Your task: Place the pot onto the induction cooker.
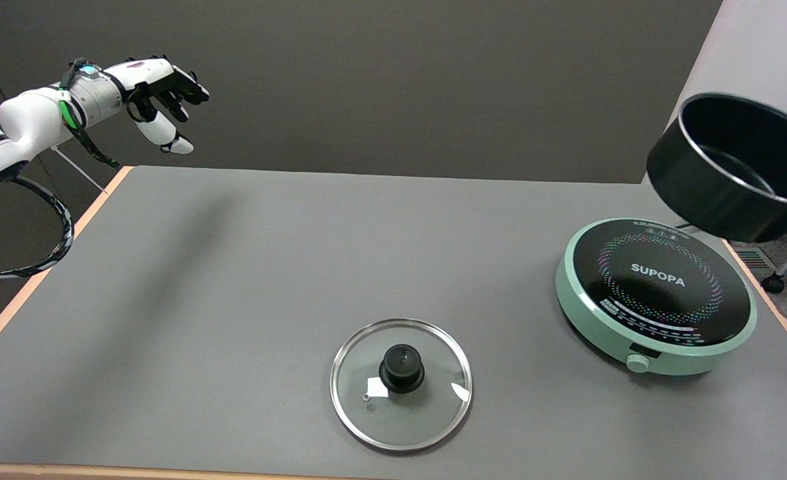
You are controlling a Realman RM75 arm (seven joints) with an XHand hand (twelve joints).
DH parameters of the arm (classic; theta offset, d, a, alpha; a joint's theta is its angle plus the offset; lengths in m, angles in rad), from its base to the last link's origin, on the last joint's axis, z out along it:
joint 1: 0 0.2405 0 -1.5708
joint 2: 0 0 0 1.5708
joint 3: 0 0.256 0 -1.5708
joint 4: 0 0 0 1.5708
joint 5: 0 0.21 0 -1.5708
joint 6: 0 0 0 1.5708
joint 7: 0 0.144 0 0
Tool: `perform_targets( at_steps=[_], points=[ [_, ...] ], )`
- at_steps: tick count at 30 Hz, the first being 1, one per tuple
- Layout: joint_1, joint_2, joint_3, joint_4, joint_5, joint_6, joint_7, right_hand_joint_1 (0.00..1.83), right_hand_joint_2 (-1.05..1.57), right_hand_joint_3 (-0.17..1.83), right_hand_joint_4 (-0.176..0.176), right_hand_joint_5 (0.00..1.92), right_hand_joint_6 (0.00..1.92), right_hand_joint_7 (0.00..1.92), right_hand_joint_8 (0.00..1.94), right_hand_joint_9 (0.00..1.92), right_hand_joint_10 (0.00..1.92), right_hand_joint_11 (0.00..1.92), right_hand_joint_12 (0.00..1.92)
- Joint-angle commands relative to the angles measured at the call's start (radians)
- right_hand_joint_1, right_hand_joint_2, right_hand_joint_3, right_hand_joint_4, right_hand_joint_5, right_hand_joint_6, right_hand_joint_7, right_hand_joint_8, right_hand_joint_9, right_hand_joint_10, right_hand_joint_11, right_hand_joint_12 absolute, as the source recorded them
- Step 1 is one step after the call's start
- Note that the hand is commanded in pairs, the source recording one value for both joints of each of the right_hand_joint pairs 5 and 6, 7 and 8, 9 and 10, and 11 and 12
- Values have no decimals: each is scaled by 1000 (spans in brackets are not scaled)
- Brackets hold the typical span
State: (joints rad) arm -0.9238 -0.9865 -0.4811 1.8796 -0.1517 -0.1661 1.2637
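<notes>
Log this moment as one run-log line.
pot: airborne, tilted, above induction cooker far edge | right hand: not in view | glass lid: flat on table | placement: pending

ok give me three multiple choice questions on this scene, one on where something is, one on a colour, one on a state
1. Where is the round glass lid with the black knob?
A. on the pot
B. flat on the grey table, left of the cooker
C. on the cooker

2. What colour is the round induction cooker's body?
A. pale green
B. red
C. yellow

3. What state is the black round metal pot in?
A. upside down on the table
B. seated flat on the cooker
C. tilted in the air above the cooker's far right side

Answers: 1 B, the lid lies on bare tabletop. 2 A, its rim and knob are green. 3 C, its opening tips toward the camera, clear of the cooktop.
</notes>
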Motion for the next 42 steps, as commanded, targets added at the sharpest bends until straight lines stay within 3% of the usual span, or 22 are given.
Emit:
perform_targets(
  at_steps=[1,5,13,29,42],
  points=[
    [-327,-34,114,-11,163,211,48,986,1460,713,-46,1920,1920,1920,1920,1920,1920,1920,1920],
    [-339,-50,112,-11,168,228,49,936,1571,605,-46,1920,1920,1920,1920,1920,1920,1920,1920],
    [-337,-32,52,-12,156,228,42,938,1571,594,-44,1920,1920,1920,1920,1920,1920,1920,1920],
    [-273,31,16,-19,-10,-183,49,944,1503,633,-51,1920,1920,1920,1920,1920,1920,1920,1920],
    [-230,84,-28,-3,-227,-140,49,879,1571,558,-36,1920,1920,1920,1920,1920,1920,1920,1920]
  ],
)
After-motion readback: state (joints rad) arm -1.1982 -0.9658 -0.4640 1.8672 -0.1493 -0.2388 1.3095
